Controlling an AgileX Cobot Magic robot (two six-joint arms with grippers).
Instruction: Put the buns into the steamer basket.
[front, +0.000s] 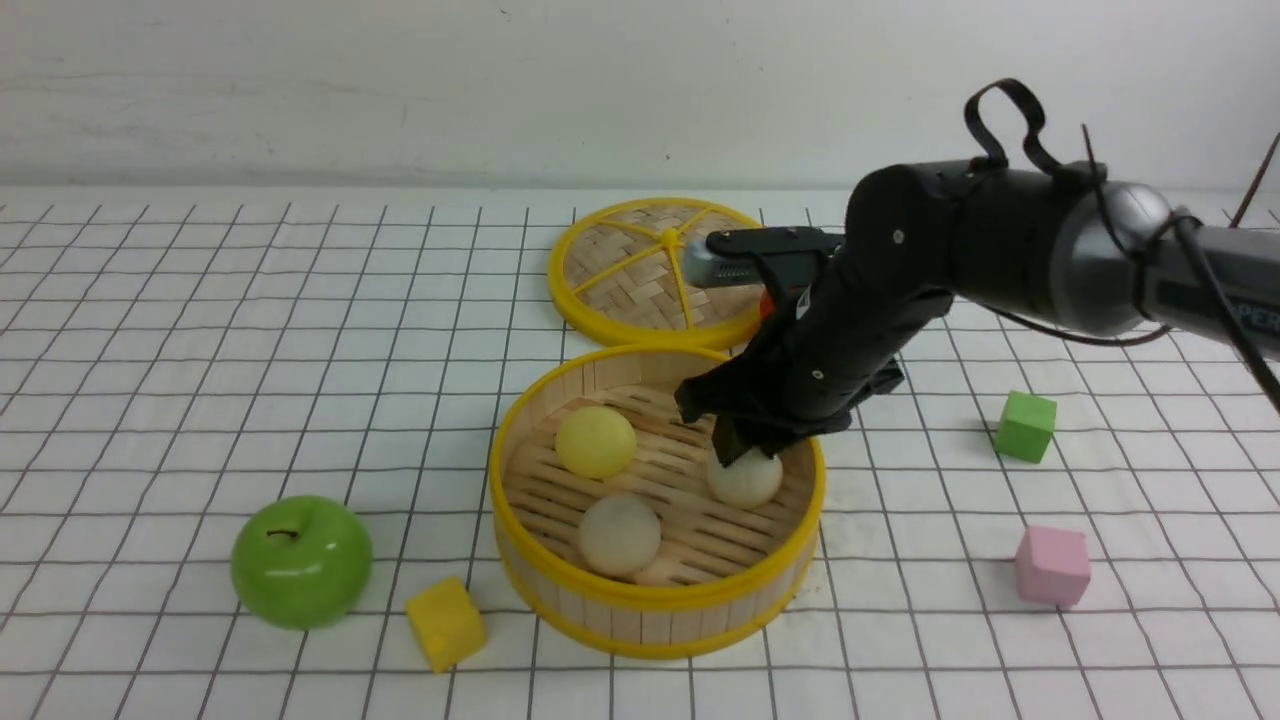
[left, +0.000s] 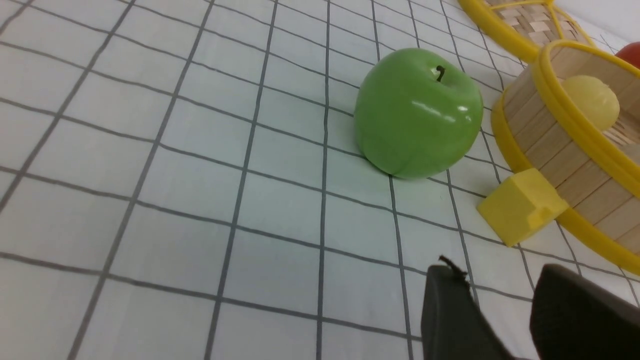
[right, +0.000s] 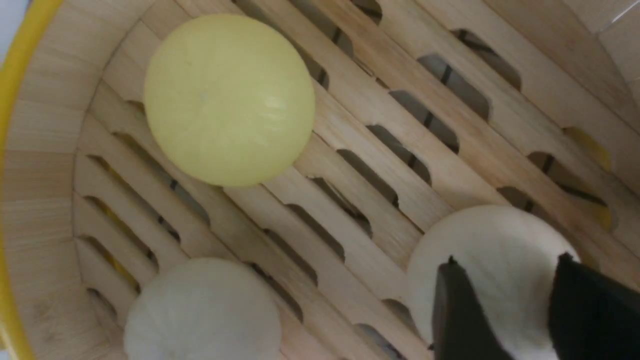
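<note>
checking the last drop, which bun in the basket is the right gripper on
The beige bun at the right side of the basket, directly under the right gripper; the front beige bun and the yellow bun sit apart from it.

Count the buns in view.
3, all inside the steamer basket: the pale yellow bun at far left, the front cream bun nearest the camera, the right cream bun under the right gripper. The arm could hide more.
</note>
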